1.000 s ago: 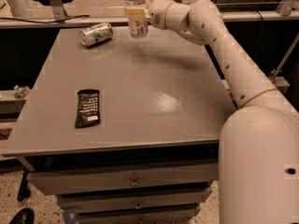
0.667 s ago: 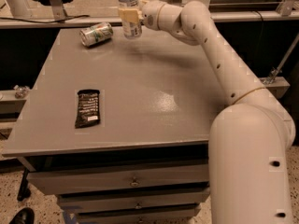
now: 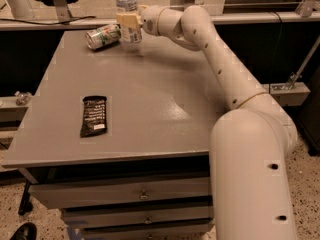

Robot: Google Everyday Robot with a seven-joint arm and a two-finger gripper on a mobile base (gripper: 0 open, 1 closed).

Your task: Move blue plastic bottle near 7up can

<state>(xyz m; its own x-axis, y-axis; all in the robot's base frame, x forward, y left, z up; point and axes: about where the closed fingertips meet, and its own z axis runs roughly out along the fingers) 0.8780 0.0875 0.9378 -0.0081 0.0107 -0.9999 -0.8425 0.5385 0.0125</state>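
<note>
The blue plastic bottle [image 3: 128, 14] stands upright at the far edge of the grey table [image 3: 150, 99], white cap on top. My gripper [image 3: 129, 21] is shut on the bottle's middle, reaching in from the right. The 7up can [image 3: 103, 37] lies on its side just left of the bottle, almost touching it.
A flat black snack wrapper [image 3: 93, 115] lies on the left front part of the table. My white arm [image 3: 220, 69] stretches across the table's right side. Drawers [image 3: 140, 194] sit below the table front. Dark equipment stands behind the table's far edge.
My gripper has carried the bottle leftward along the far edge and lowered it, so it is now right beside the can.
</note>
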